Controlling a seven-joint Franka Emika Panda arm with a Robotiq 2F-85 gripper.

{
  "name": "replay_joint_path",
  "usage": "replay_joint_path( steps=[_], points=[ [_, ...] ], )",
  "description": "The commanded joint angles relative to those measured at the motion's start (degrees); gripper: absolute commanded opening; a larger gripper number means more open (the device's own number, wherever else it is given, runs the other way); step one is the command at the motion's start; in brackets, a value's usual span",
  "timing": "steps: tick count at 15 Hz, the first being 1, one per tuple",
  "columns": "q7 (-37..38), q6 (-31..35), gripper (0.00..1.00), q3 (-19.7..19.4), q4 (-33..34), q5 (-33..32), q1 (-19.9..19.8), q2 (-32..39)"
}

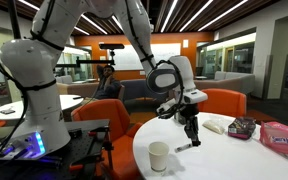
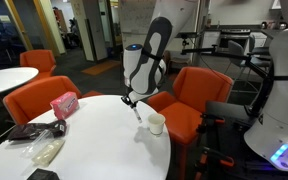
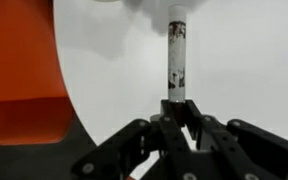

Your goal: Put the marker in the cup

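In the wrist view the pincer (image 3: 179,108) is closed narrow on the marker (image 3: 176,55), gripping one end while the rest of the stick reaches away over the white bench (image 3: 249,60). An orange chair (image 3: 19,85) fills the left side. The cup cannot be made out with certainty here.

In an exterior view the pincer (image 2: 132,100) hangs over the far right part of the bench (image 2: 94,140). The marker (image 2: 137,112) slants down from it, its lower end well above the bench top. The cup (image 2: 156,123) stands upright just beside it on the right, apart from it, and nothing shows inside.

In an exterior view the pincer (image 1: 191,132) sits well above the bench (image 1: 224,155), with the cup (image 1: 159,156) nearer and to its left. The marker shows below the dark fingers.

I judge the grasp done. What is left is to carry the marker above the rim, line it up over the mouth and let it drop in
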Motion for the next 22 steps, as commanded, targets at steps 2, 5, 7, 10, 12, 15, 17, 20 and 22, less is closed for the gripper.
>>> replay_joint_path(
  steps=[2,5,7,10,12,15,17,20,22],
  points=[
    [8.2,8.2,0.05,-16.6,-8.8,0.9,18.5,-1.6],
    [8.0,7.1,0.05,-26.4,-12.6,3.4,30.9,-0.9],
    [8.7,8.1,0.05,-33.0,-15.0,6.5,39.7,0.6],
    [9.6,8.9,0.05,-41.5,-17.2,13.0,51.6,4.1],
    [8.9,6.3,0.05,-45.4,-18.4,16.3,57.4,5.6],
    [8.6,0.9,0.05,-50.2,-20.3,19.0,65.1,9.4],
    [8.5,-4.0,0.05,-52.2,-21.5,18.9,68.7,10.3],
    [11.0,-10.0,0.05,-54.3,-22.2,18.7,73.3,12.9],
    [16.1,-13.7,0.05,-53.6,-20.9,19.1,73.6,16.4]
  ],
)
